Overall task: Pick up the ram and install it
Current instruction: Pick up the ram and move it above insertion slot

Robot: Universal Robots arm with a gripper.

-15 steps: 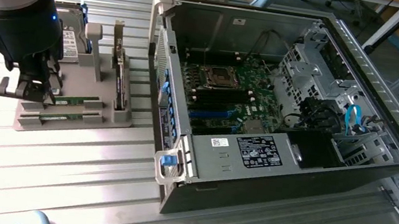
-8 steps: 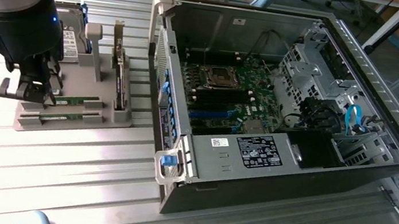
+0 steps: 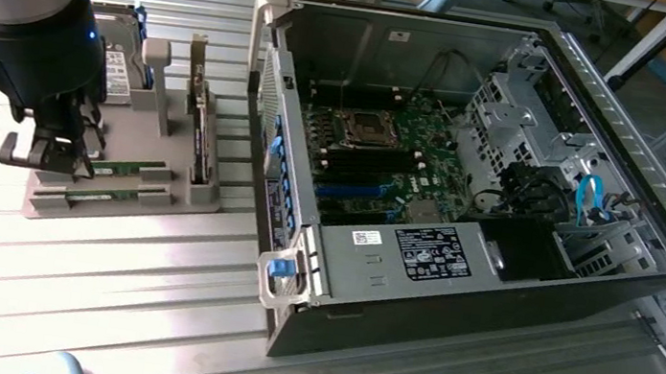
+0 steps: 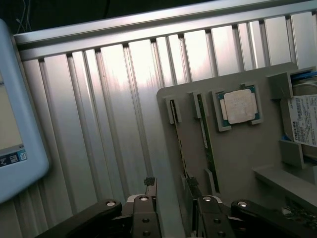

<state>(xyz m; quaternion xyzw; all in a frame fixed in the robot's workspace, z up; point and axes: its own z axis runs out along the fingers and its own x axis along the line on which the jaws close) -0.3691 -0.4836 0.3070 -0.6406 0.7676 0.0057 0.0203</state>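
One gripper point(image 3: 51, 155) is hanging low over one grey tray point(image 4: 237, 158), which is lying on the ribbed metal table point(image 3: 97, 311) at the exterior view's left. Its jaws are standing part open and gripping nothing.

Two green sticks are sitting on edge in the tray, side by side and parallel. In the wrist view the ram point(image 4: 177, 139), the stick nearer the tray's outer edge, is running down between the two fingers point(image 4: 150, 191); whether either finger is touching it I cannot tell. The second stick point(image 4: 205, 134) is standing just beside it, outside the jaws.

One square silver processor point(image 4: 240, 105) is lying flat in its own pocket just past the second stick. One drive point(image 4: 303, 119) with a white label is sitting farther along the tray.

One open case point(image 3: 340, 38) is lying on the table at the exterior view's right, well apart from the gripper, and is showing one green motherboard point(image 3: 402, 157).
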